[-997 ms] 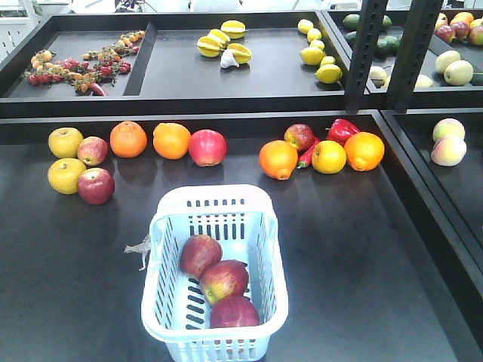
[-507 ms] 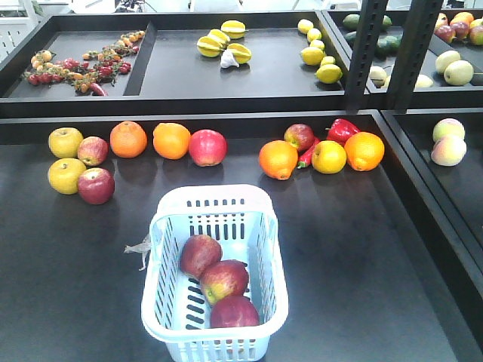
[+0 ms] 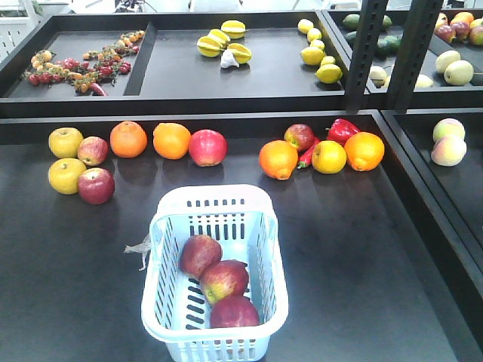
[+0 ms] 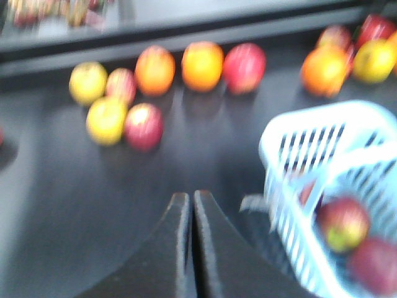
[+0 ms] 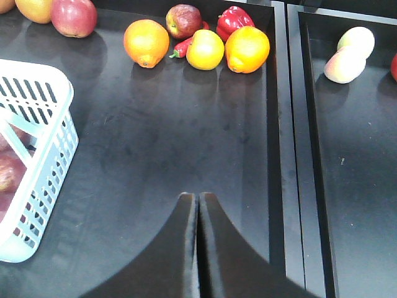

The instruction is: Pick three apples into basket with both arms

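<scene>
I see the three apples lying in a diagonal row inside the pale blue basket on the dark desk. My left end effector and right end effector both hang above the desk, fingers pressed together, holding nothing.

Your front-facing view showed no part of the robot. Only the wrist views caught its body, and only the fingers. The left claw appeared as two black fingers, each a smooth curved blade, broad at the bottom of the frame and tapering upward to a narrow tip. That view was blurred, so you could not read surface detail there. The right claw had the same form: two matte black fingers with flared bases and slim tips, a thin dark seam between them. You saw no screws, cables, markings or grey plate in either wrist view.
</scene>
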You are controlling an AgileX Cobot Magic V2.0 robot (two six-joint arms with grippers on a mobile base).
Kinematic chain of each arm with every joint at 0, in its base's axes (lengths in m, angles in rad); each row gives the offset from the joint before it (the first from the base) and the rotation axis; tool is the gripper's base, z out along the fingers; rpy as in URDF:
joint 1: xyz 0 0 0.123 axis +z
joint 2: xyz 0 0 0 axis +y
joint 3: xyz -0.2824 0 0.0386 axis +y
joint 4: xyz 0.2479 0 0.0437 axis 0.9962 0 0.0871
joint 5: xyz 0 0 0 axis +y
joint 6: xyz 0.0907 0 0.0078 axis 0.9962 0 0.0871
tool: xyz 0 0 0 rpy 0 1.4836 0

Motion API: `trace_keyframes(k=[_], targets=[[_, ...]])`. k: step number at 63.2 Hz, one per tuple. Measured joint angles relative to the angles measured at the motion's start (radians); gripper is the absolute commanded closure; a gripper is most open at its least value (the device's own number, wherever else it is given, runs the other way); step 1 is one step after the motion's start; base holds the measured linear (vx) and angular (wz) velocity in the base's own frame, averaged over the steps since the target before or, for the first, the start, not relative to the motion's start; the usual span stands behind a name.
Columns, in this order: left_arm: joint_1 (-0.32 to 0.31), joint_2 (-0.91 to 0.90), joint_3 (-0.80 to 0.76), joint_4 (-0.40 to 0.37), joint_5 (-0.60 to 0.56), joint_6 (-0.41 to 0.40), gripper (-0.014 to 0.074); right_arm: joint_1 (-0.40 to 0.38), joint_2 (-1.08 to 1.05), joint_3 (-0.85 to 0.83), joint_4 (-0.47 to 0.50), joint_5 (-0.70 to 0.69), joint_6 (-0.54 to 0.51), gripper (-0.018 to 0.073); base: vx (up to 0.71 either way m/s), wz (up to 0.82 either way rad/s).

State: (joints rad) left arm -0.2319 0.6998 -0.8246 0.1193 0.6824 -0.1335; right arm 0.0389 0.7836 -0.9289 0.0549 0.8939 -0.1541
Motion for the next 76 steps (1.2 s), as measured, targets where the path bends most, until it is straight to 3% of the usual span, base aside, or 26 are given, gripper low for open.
trace_keyframes(k=[11, 21, 30, 45, 60, 76], targets=[[0.012, -0.123, 0.191, -0.003, -0.24, 0.0, 0.0603, 0.0, 0.0, 0.0, 0.0, 0.0, 0.0, 0.0568, 0.0, 0.0], [0.08, -0.26, 0.399, -0.003, -0.418, 0.0, 0.0603, 0.0, 0.0, 0.0, 0.0, 0.0, 0.0, 0.0568, 0.0, 0.0], [0.143, -0.401, 0.544, -0.013, -0.511, 0.0, 0.0603, 0.0, 0.0, 0.0, 0.0, -0.001, 0.0, 0.0568, 0.0, 0.0], [0.226, -0.617, 0.737, -0.041, -0.556, -0.001, 0.0603, 0.0, 0.0, 0.0, 0.0, -0.001, 0.0, 0.0568, 0.0, 0.0], [0.229, -0.709, 0.844, -0.045, -0.563, -0.002, 0.0603, 0.0, 0.0, 0.0, 0.0, -0.001, 0.0, 0.0568, 0.0, 0.0], [0.229, -0.713, 0.85, -0.049, -0.617, -0.002, 0.0603, 0.0, 0.0, 0.0, 0.0, -0.001, 0.0, 0.0568, 0.0, 0.0]])
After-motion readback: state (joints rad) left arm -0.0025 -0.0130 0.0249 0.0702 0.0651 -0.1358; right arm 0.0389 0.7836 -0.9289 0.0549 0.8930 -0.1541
